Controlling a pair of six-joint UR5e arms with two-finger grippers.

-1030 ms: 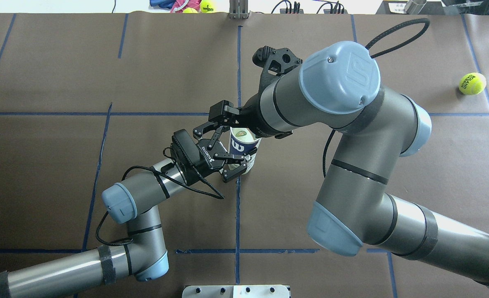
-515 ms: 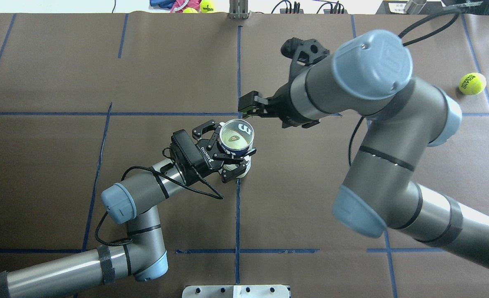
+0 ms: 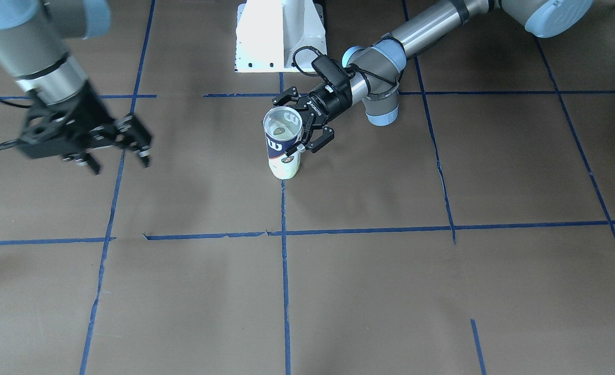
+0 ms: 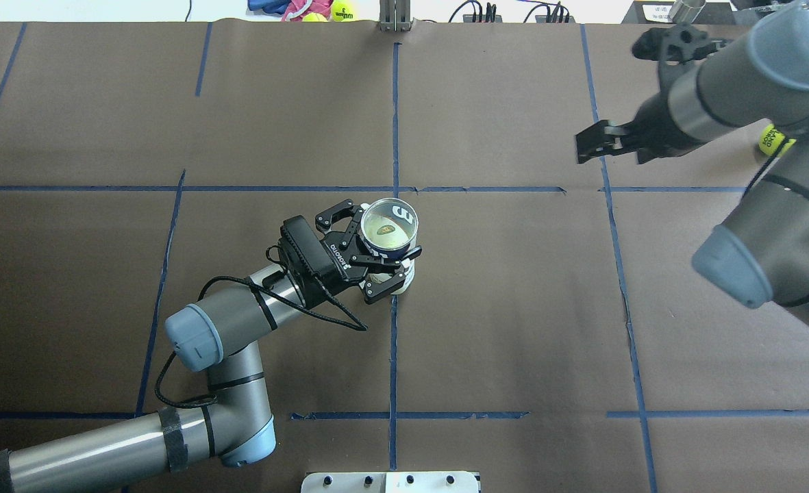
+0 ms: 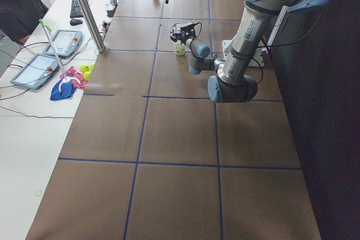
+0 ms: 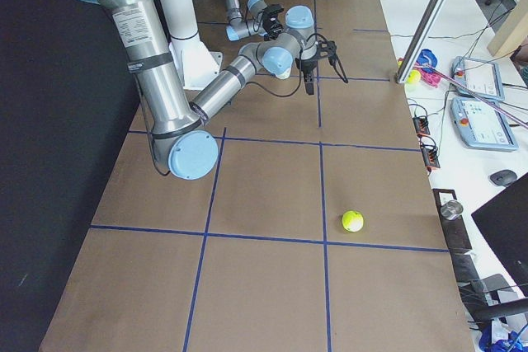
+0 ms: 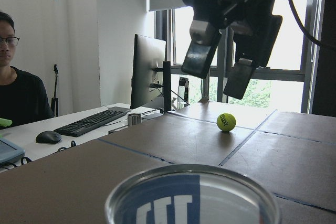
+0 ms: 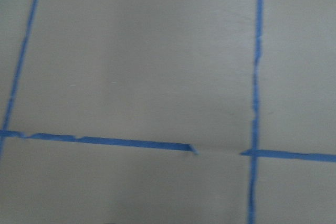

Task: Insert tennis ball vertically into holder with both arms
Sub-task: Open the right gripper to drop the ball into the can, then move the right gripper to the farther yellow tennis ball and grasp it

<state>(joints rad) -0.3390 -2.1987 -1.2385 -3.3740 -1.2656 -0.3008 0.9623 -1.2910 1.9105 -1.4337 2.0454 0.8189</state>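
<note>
Presently the left hand (image 4: 375, 254) is clamped around the holder (image 4: 390, 236), which stands upright on the brown surface (image 4: 514, 308) with a tennis ball (image 4: 385, 231) visible inside it. The right hand (image 3: 120, 148), fingers parted and holding nothing, hangs well apart from the holder, near a second ball (image 6: 352, 221) on the surface.

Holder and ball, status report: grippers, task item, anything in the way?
Left gripper shut on upright holder. Right gripper open, empty, off to the side. One tennis ball loose on table, apart. Holder mouth unobstructed.
</note>
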